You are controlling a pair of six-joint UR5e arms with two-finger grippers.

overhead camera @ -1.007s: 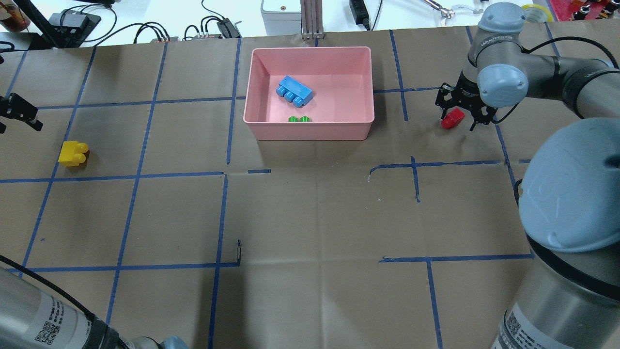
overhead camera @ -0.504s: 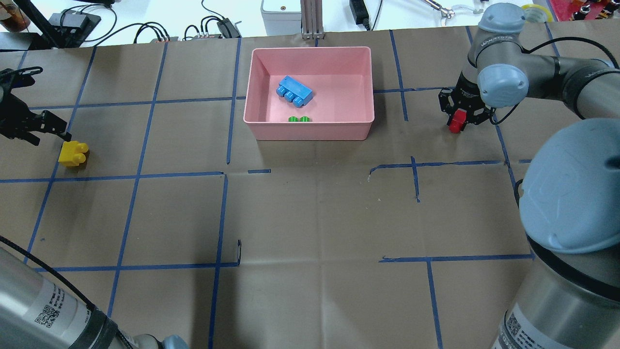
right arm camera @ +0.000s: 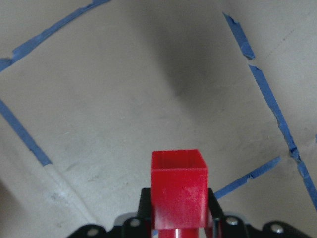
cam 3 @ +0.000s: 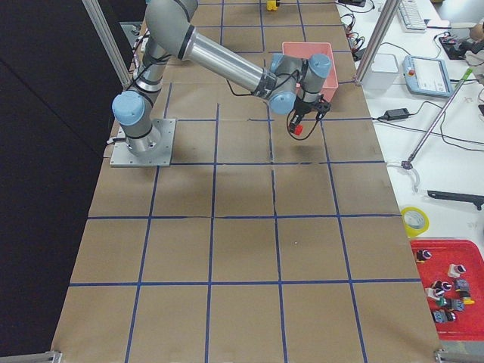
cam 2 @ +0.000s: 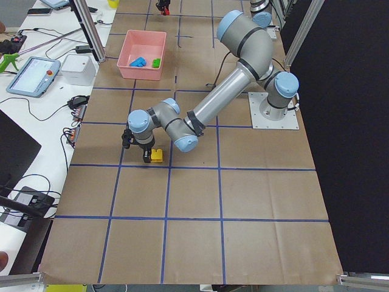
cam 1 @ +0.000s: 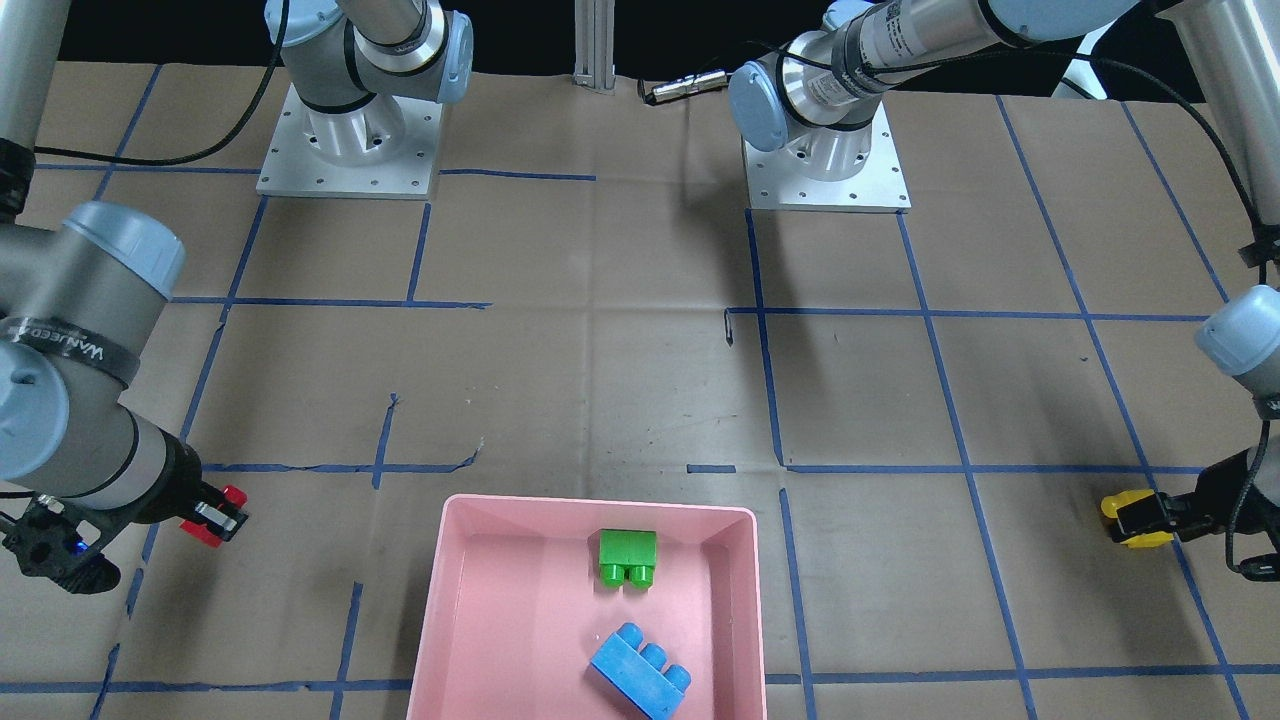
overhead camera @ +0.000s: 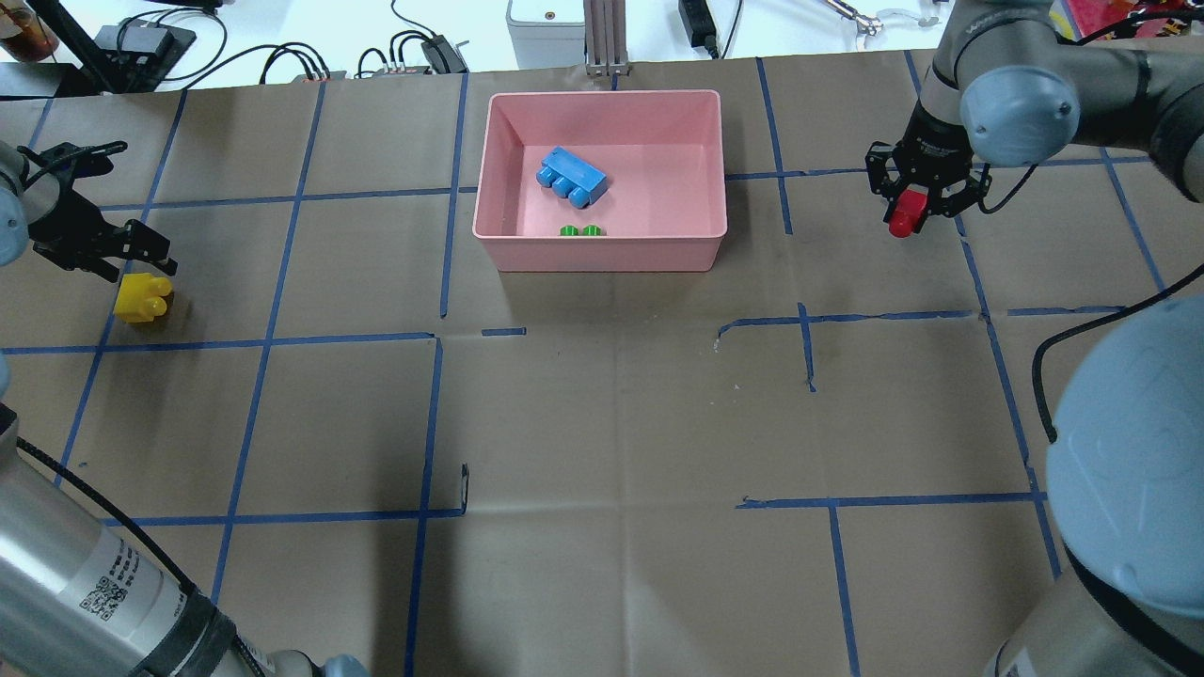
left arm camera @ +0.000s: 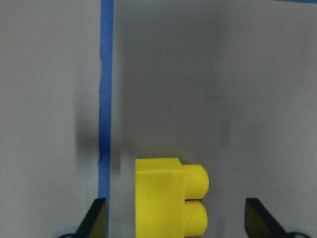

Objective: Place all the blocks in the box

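Observation:
The pink box (overhead camera: 602, 254) (cam 1: 430, 620) holds the blue block (overhead camera: 571, 178) (cam 1: 640, 672) and the green block (overhead camera: 581, 230) (cam 1: 626, 557). My right gripper (overhead camera: 910, 218) (cam 1: 212, 517) is shut on the red block (overhead camera: 905, 214) (right arm camera: 177, 188) and holds it above the table, to the right of the box. The yellow block (overhead camera: 142, 297) (left arm camera: 169, 196) lies on the table at the far left. My left gripper (overhead camera: 118, 259) (left arm camera: 176, 223) is open just above it, a finger on either side.
Blue tape lines (overhead camera: 282, 263) cross the brown paper table. Cables and boxes (overhead camera: 414, 52) lie beyond the far edge. The arm bases (cam 1: 350, 150) stand at the robot's side.
My right gripper has closed on the red block and lifted it up and slightly away from the robot. My left gripper has moved in from the left edge to just over the yellow block.

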